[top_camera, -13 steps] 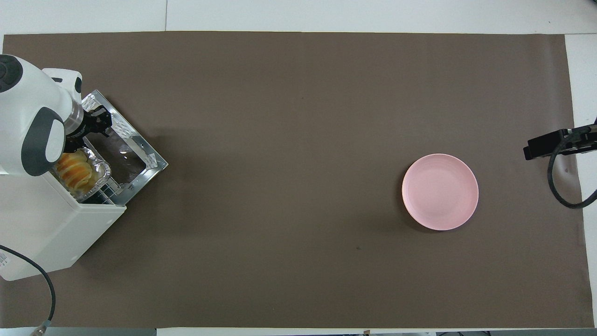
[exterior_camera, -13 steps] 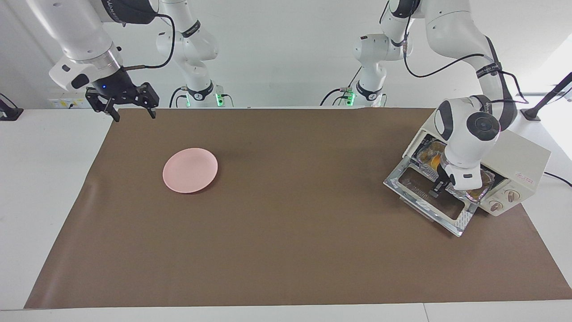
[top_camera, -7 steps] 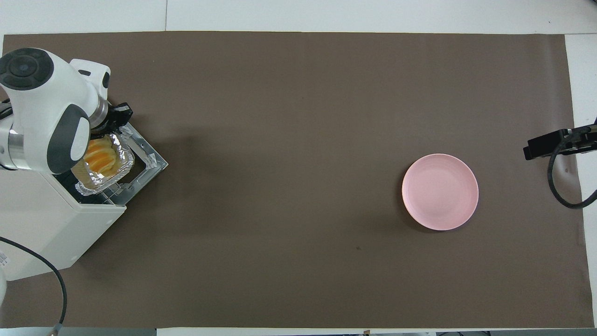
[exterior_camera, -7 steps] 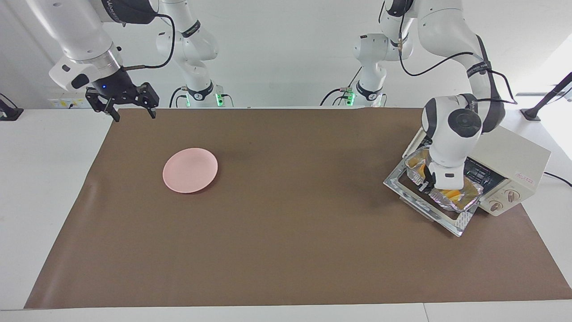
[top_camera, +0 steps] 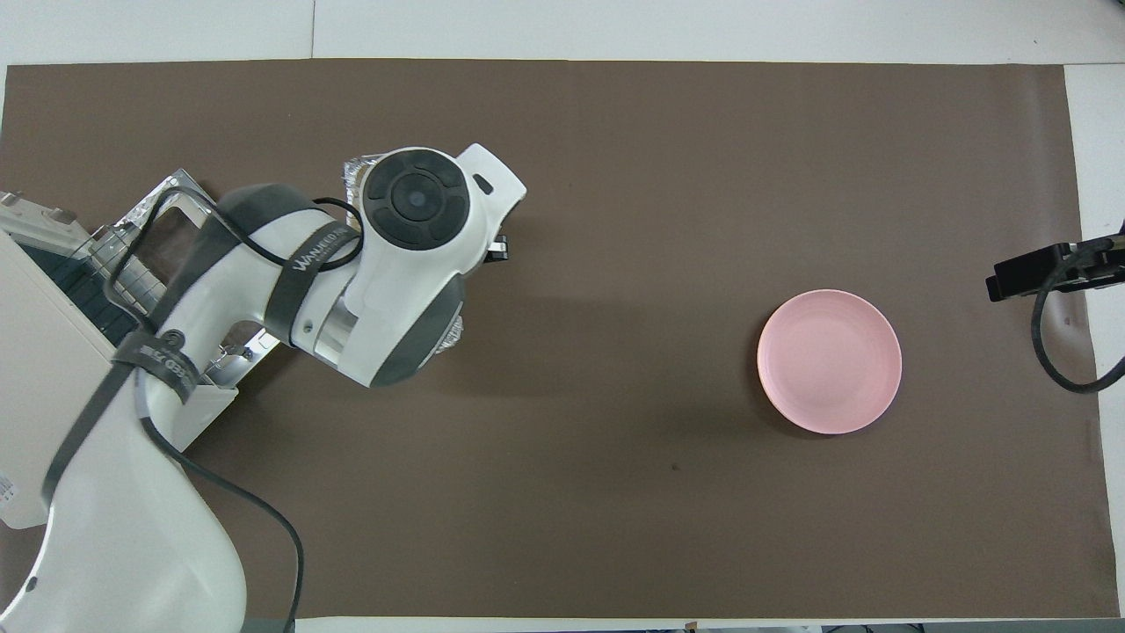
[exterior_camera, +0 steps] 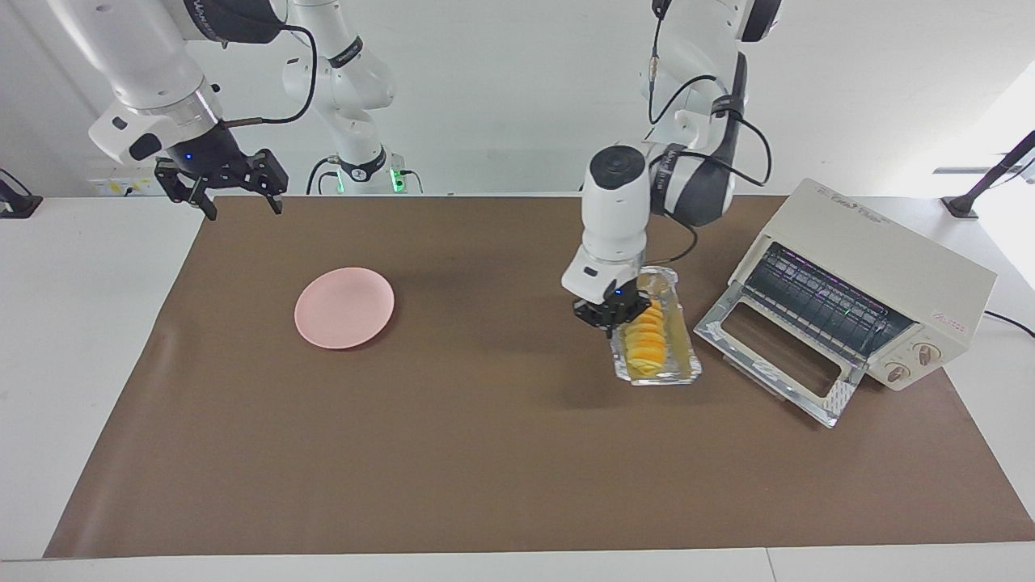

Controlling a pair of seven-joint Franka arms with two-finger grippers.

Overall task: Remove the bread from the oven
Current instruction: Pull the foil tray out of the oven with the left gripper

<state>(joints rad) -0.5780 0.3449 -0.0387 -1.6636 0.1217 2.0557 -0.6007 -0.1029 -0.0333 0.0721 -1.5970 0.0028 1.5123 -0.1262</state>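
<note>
Bread [exterior_camera: 649, 340], golden with orange ridges, lies in a crinkled foil tray [exterior_camera: 656, 371] that the left hand [exterior_camera: 612, 317] has clamped by its rim. The tray hangs over the brown mat [exterior_camera: 485, 453], beside the oven [exterior_camera: 877, 283] and clear of its dropped glass door [exterior_camera: 776, 356]. Only the facing view shows this grip and the loaf; from overhead the left arm's wrist covers them, leaving just two scraps of foil [top_camera: 355, 167] at its edges. The facing view also shows the oven's wire rack [exterior_camera: 817, 301] bare and its two knobs [exterior_camera: 910, 361]; overhead, much of the oven's top and parts of the rack and door frame appear around the arm. The pink plate [exterior_camera: 344, 307] sits on the mat toward the right arm's end of the counter, well apart from the tray. The right hand [exterior_camera: 234, 204] waits with fingers spread wide over the mat's edge, holding nothing; overhead it shows only as a dark tip [top_camera: 1033, 274].
</note>
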